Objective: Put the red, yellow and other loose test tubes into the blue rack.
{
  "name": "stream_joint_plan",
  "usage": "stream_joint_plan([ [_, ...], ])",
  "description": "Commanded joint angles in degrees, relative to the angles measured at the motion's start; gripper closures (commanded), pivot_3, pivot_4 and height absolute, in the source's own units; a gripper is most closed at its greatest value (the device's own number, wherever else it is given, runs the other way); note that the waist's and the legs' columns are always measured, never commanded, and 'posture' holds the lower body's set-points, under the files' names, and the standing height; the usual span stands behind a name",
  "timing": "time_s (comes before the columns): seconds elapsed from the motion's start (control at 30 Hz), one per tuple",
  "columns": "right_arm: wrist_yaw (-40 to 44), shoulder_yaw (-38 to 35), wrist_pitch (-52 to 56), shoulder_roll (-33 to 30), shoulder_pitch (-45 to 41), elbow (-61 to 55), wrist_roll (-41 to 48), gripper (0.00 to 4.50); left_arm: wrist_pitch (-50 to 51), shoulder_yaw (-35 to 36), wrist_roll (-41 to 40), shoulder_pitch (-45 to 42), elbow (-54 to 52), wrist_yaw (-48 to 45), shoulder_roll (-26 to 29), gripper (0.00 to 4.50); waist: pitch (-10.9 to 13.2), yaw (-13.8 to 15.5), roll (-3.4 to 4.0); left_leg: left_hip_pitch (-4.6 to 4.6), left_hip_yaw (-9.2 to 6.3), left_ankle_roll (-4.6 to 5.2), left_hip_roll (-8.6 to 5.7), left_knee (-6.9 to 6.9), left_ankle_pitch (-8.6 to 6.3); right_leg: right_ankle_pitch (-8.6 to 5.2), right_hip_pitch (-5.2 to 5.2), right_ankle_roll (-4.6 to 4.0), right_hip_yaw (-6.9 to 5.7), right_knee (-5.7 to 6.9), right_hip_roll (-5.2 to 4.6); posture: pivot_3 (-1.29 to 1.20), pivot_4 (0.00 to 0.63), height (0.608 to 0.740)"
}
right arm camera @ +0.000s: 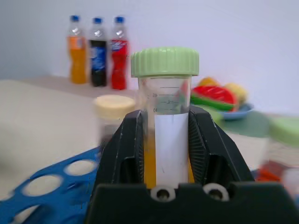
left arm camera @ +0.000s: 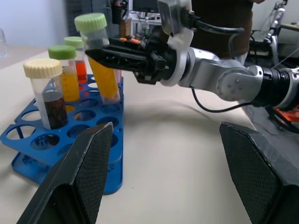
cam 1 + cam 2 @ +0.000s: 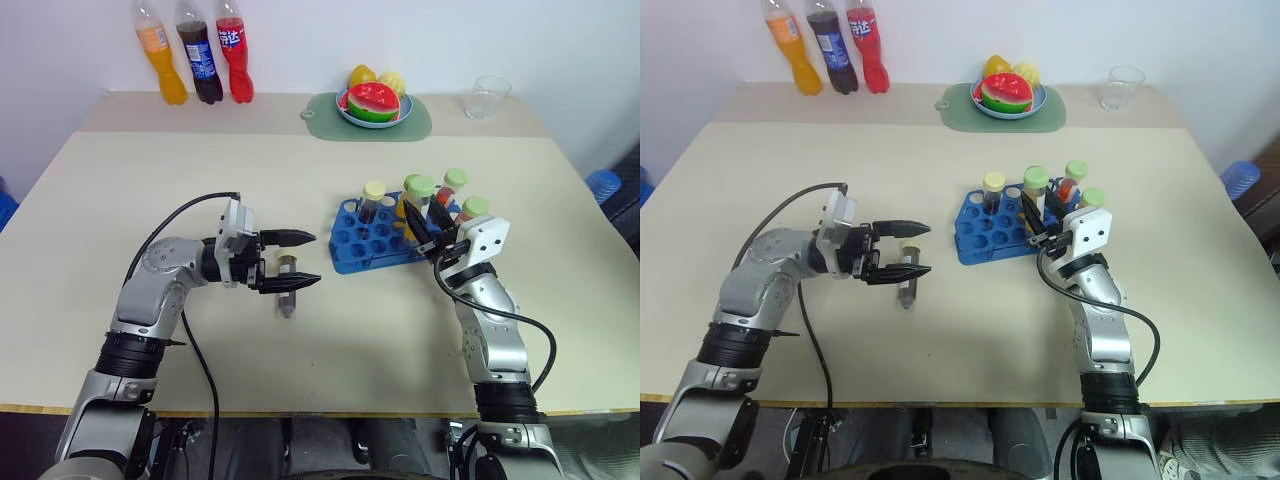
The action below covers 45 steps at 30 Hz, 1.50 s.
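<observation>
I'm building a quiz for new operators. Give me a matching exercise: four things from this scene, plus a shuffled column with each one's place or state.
1. right end effector
2. left end effector
3. red-liquid tube
4. clear cup

A. standing in the blue rack
B. far table edge, near the green mat
C. shut on a yellow tube
D. open, by a lying dark tube

Pairs: 1-C, 2-D, 3-A, 4-B

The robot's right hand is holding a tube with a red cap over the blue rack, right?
Not quite: the cap is green, not red. The right wrist view shows the right hand shut on a tube of yellow liquid with a pale green cap, above the blue rack.
</observation>
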Motion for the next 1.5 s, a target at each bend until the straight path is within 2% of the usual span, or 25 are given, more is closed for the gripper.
stream_joint_plan([
  [0.03, -0.91, -1.51, -3.27, -0.91, -0.62, 0.48, 0.78, 3.59, -0.59, 1.39, -0.35, 0.20, -1.99, 0.57, 0.70, 0.77, 0.00, -0.01, 0.00, 0.00, 0.00, 0.00, 0.00, 0.00, 0.00, 0.00, 0.00, 0.00, 0.00, 0.01, 0.00, 0.00, 0.150, 0.740],
  [0.6, -1.48, 2.31, -7.90, 1.26, -0.14, 6.80, -0.14, 3.59, -0.76, 1.56, -0.40, 0.77, -2.61, 1.74, 0.79, 0.77, 0.00, -0.16, 0.00, 0.02, 0.00, 0.00, 0.01, 0.00, 0.00, 0.00, 0.00, 0.00, 0.00, 0.04, 0.00, 0.00, 0.150, 0.740],
  [0.7, 0.64, 2.22, -7.37, 1.13, -0.39, 7.73, 2.64, 3.59, -1.17, 1.96, -0.42, 1.01, -2.62, 3.07, 0.25, 0.77, 0.00, -0.18, 0.00, 0.04, -0.02, 0.00, 0.02, -0.01, 0.00, 0.00, 0.00, 0.00, 0.00, 0.06, 0.01, 0.00, 0.150, 0.740],
  [0.77, 0.33, 1.82, -8.55, 0.60, -0.64, 8.27, 2.22, 2.63, 0.12, 2.96, -1.60, 1.13, -3.04, 5.07, -0.48, 0.77, 0.00, -0.23, 0.00, 0.03, -0.01, 0.00, 0.02, -0.01, 0.00, 0.00, 0.00, 0.00, 0.00, 0.06, 0.01, 0.00, 0.150, 0.740],
  [0.87, -3.23, 1.39, -11.20, -1.31, -0.83, 8.90, -3.11, 1.13, 2.81, 4.95, -2.93, 1.36, -3.94, 9.47, -1.28, 0.77, 0.01, -0.18, 0.01, 0.03, -0.02, 0.00, 0.02, -0.01, 0.00, 0.00, 0.00, 0.00, 0.00, 0.07, 0.00, 0.00, 0.150, 0.740],
  [0.93, -2.23, 1.77, -11.09, -2.89, 0.18, 7.27, -3.62, 0.13, 3.21, 5.91, -2.39, 1.74, -4.70, 12.63, -1.71, 0.77, 0.01, -0.10, 0.01, 0.03, -0.02, 0.00, 0.01, -0.01, 0.00, 0.00, -0.01, 0.00, 0.01, 0.07, -0.02, 0.00, 0.150, 0.740],
  [1.07, 1.02, 1.73, -8.44, -8.11, 4.83, 0.08, -3.13, 0.13, 3.97, 7.14, 0.12, 3.27, -7.88, 21.06, -2.27, 0.77, 0.01, 0.22, 0.01, 0.02, -0.03, 0.00, -0.02, -0.01, 0.00, 0.00, 0.02, 0.01, 0.01, 0.05, -0.06, 0.00, 0.150, 0.740],
  [1.13, 3.49, 0.87, -6.31, -11.75, 8.61, -4.06, -1.78, 0.13, 7.39, 7.90, 0.80, 3.61, -10.32, 26.98, -2.26, 0.77, 0.01, 0.21, 0.01, 0.02, -0.05, 0.00, -0.02, -0.01, 0.00, 0.00, 0.02, 0.01, 0.01, 0.04, -0.06, 0.00, 0.150, 0.740],
  [1.27, 9.90, -2.05, -0.95, -19.39, 17.46, -13.29, 3.93, 0.13, 24.39, 11.89, -4.36, 2.82, -17.18, 39.78, -1.64, 0.77, 0.01, 0.16, 0.00, 0.04, -0.15, 0.00, -0.01, -0.01, 0.00, 0.00, 0.05, 0.02, 0.02, 0.06, -0.07, 0.00, 0.150, 0.740],
  [1.4, 17.31, -5.48, 3.20, -27.15, 24.96, -20.58, 9.46, 0.13, 57.04, 16.22, -9.96, -4.78, -18.50, 50.86, 1.75, 0.77, 0.02, 0.05, -0.05, 0.12, -0.27, 0.00, -0.01, 0.00, 0.00, -0.01, 0.12, 0.05, 0.01, 0.10, -0.02, 0.00, 0.150, 0.740],
  [1.5, 20.25, -6.44, 5.16, -30.12, 25.85, -22.20, 11.55, 0.13, 74.23, 20.11, -14.01, -12.38, -13.09, 54.39, 0.47, 0.77, 0.04, 0.02, -0.09, 0.27, -0.28, 0.00, -0.01, 0.01, 0.00, -0.02, 0.23, 0.06, 0.01, 0.09, 0.02, 0.00, 0.150, 0.740],
])
